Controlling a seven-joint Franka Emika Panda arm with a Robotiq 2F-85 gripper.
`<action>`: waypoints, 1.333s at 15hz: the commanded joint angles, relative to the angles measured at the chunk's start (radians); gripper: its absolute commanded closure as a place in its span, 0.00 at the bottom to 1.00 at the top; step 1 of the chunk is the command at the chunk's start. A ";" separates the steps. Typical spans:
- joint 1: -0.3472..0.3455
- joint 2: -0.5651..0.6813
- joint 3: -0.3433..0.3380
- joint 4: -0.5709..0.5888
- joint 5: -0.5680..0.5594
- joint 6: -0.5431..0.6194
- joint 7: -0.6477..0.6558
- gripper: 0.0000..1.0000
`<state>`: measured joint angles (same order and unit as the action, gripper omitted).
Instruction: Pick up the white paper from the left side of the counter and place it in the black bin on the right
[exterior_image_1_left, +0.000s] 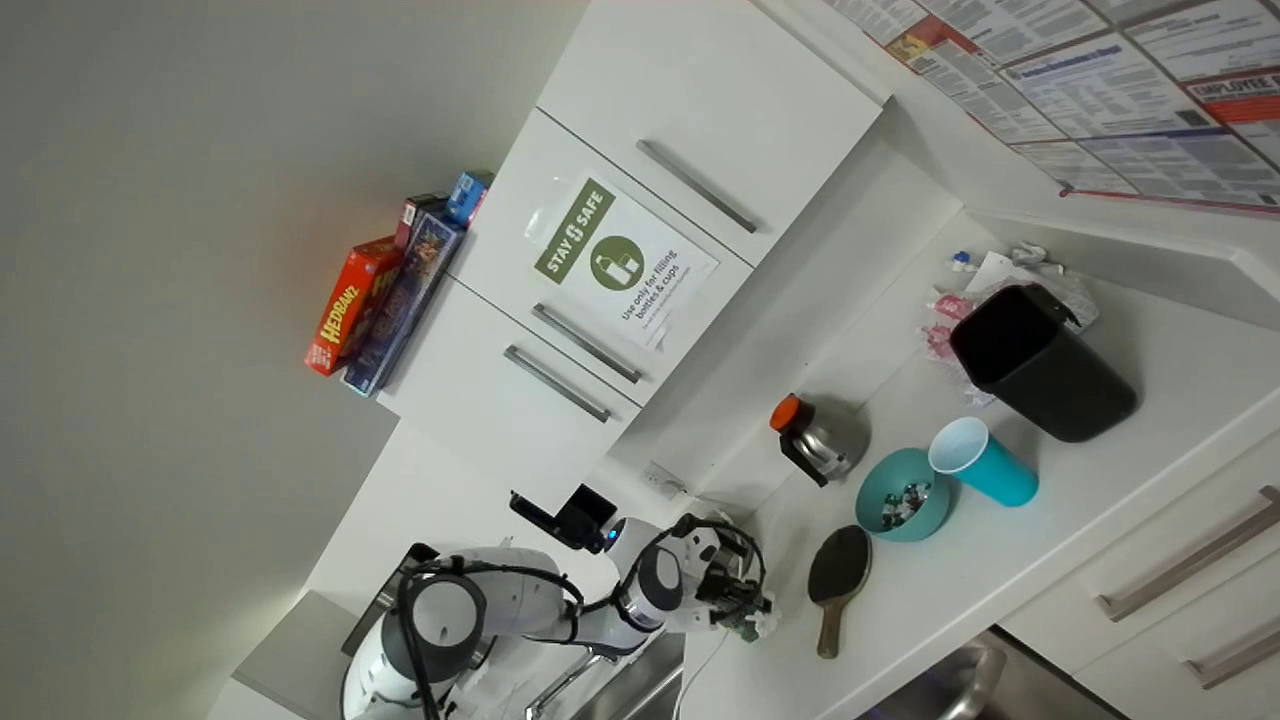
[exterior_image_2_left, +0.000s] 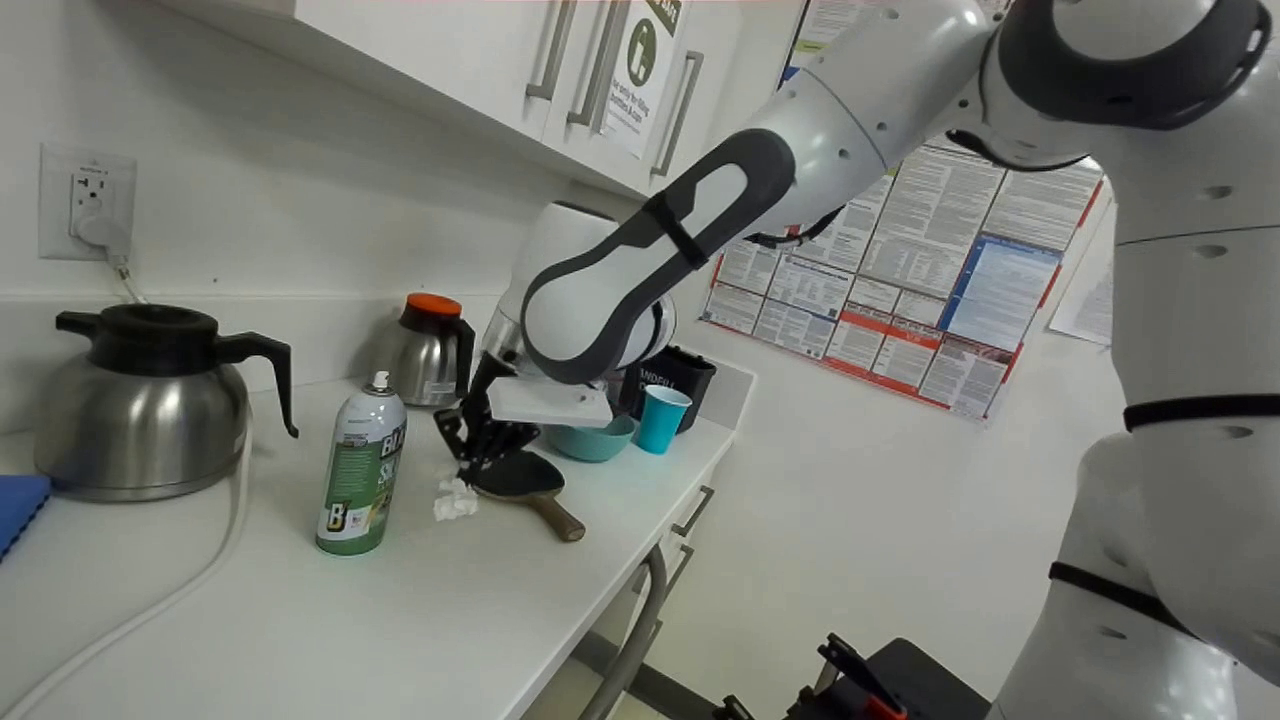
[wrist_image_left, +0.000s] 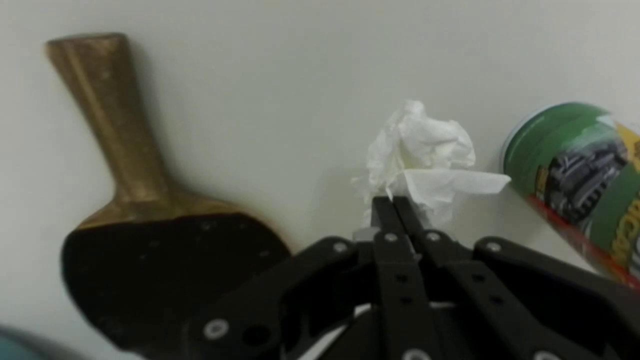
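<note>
The white paper is a crumpled scrap, and a fold of it is pinched between the fingertips of my gripper in the wrist view. The gripper is shut on it. In an exterior view the paper hangs at the fingertips, low over or touching the white counter; I cannot tell which. The gripper is beside the paddle there. The black bin stands upright at the far end of the counter, open at the top. It is partly hidden behind the arm and cup in an exterior view.
A dark paddle lies right of the gripper, and a green spray can stands to its left. A teal bowl, blue cup and orange-lidded carafe stand between gripper and bin. Upper cabinets overhang the counter.
</note>
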<state>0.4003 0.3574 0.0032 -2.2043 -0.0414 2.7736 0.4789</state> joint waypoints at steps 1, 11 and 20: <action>0.169 -0.208 -0.209 -0.096 -0.211 -0.083 0.272 1.00; -0.085 -0.378 0.006 -0.004 -0.659 -0.483 0.725 0.98; -0.208 -0.310 0.018 0.126 -0.813 -0.473 0.910 1.00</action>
<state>0.2781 -0.0041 0.0036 -2.1678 -0.7794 2.2778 1.3172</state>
